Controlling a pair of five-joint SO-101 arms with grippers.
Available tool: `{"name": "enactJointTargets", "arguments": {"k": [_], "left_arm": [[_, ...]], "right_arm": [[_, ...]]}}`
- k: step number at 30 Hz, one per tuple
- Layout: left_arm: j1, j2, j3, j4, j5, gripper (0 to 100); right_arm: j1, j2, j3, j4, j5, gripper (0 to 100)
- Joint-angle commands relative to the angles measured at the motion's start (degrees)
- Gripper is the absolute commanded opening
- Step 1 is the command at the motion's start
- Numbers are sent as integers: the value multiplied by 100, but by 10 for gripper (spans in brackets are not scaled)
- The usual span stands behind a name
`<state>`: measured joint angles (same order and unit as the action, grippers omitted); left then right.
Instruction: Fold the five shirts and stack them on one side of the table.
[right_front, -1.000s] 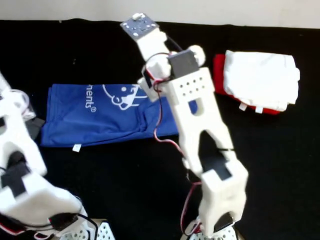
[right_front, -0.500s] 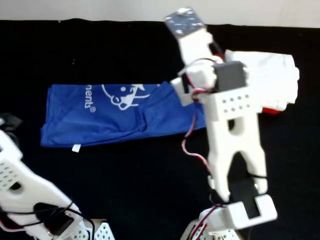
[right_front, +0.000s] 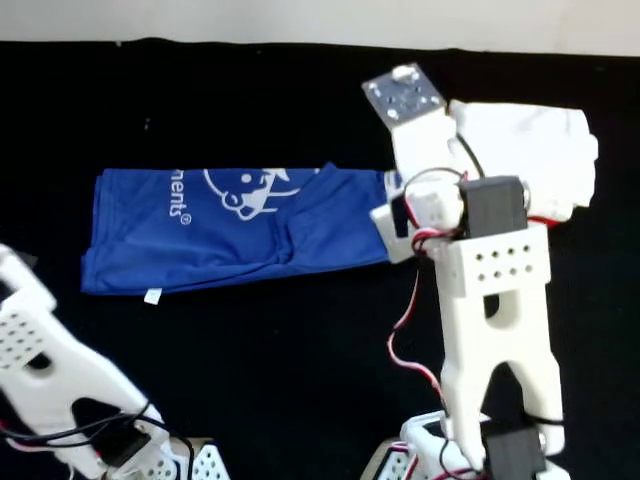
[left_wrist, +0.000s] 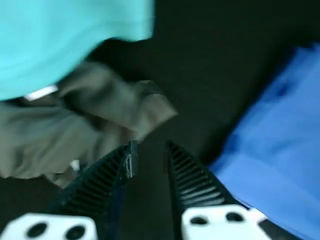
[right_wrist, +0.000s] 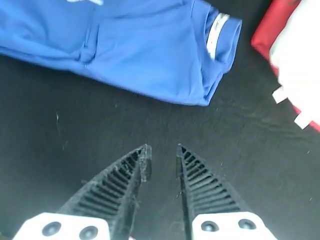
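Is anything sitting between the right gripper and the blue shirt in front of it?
Nothing visible: bare black table cloth separates the right gripper from the half-folded blue fabric shirt. The white-and-red shirt stack lies apart, past the shirt's end.

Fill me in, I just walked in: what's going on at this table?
Two arms are working on shirts on a black table. A blue shirt lies flat in the middle; a white shirt sits on a red shirt. The right gripper hovers open and empty beside the blue shirt; the left gripper, also open and empty, is near a grey shirt and a teal shirt.
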<state>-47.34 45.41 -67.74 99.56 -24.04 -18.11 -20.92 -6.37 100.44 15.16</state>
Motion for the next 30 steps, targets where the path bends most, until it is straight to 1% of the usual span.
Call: {"name": "enactJointTargets", "arguments": {"k": [1, 6, 8, 10, 16, 24, 30], "left_arm": [[620, -48, -330, 211, 290, 104], [1393, 136, 321, 167, 747, 114], [1640, 347, 453, 167, 870, 145], [1736, 620, 409, 35, 976, 175], [1534, 1393, -22, -281, 949, 185], [1218, 2009, -892, -281, 949, 185], [1314, 2475, -998, -237, 941, 186]], "right_arm": [[66, -435, 435, -163, 62, 94], [66, -875, 1235, -374, 62, 94], [66, -1015, 1508, -409, 62, 94], [66, -1130, 1675, -409, 62, 94], [66, -1552, 1771, -356, 62, 94], [75, -1675, 1780, -277, 62, 94], [75, -1701, 1780, -277, 62, 94]]}}
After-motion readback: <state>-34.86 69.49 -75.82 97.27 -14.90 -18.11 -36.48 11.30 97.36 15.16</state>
